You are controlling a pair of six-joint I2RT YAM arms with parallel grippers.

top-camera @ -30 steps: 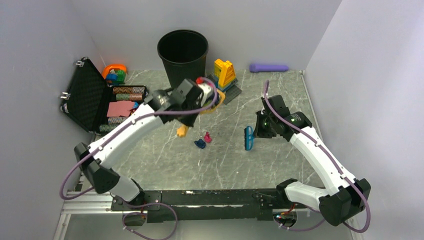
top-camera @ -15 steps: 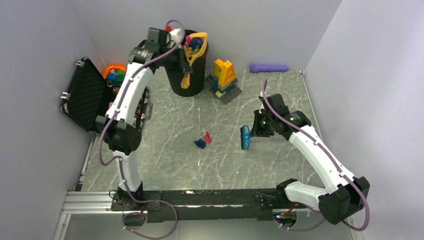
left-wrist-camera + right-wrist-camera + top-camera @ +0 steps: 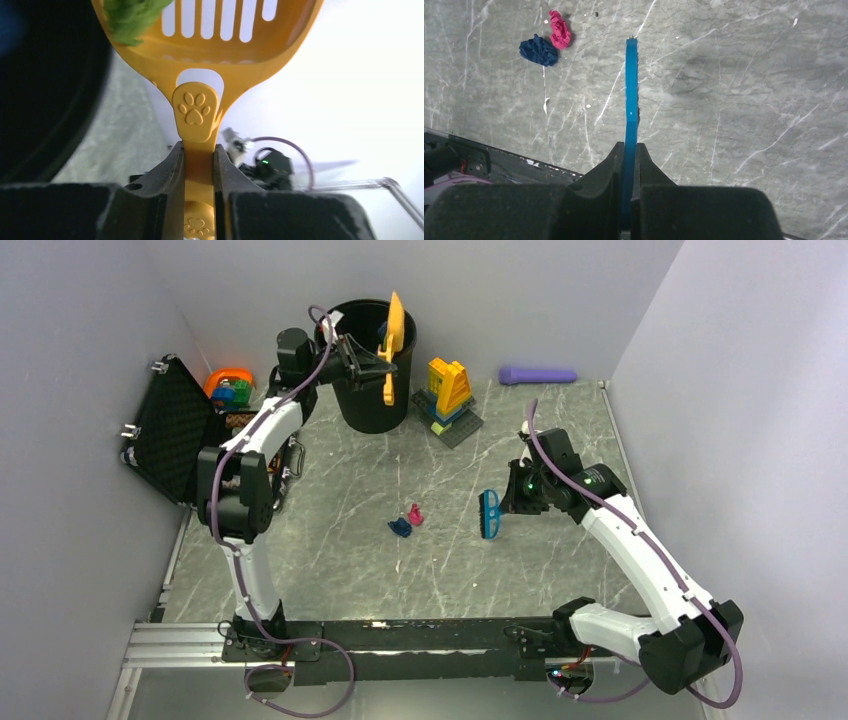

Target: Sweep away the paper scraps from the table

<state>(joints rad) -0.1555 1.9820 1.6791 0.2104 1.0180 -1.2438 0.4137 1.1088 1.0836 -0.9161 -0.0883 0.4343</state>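
Note:
My left gripper (image 3: 368,362) is shut on the handle of a yellow slotted scoop (image 3: 393,340), held on edge over the black bin (image 3: 365,360). In the left wrist view the scoop (image 3: 210,60) still carries a green paper scrap (image 3: 134,15). My right gripper (image 3: 520,502) is shut on a small blue hand brush (image 3: 492,514), its bristles facing sideways above the grey marble table (image 3: 440,570). A magenta scrap (image 3: 414,515) and a dark blue scrap (image 3: 400,528) lie left of the brush; the right wrist view shows the magenta one (image 3: 560,29), the dark blue one (image 3: 539,50) and the brush (image 3: 631,100).
An open black foam-lined case (image 3: 185,435) stands at the left wall, with an orange toy (image 3: 228,382) behind it. Stacked toy bricks (image 3: 448,395) sit right of the bin. A purple cylinder (image 3: 538,374) lies at the back wall.
My left arm swung the scoop from above the table centre up to the bin and tipped it on edge over the opening. The right arm and brush have hardly moved.

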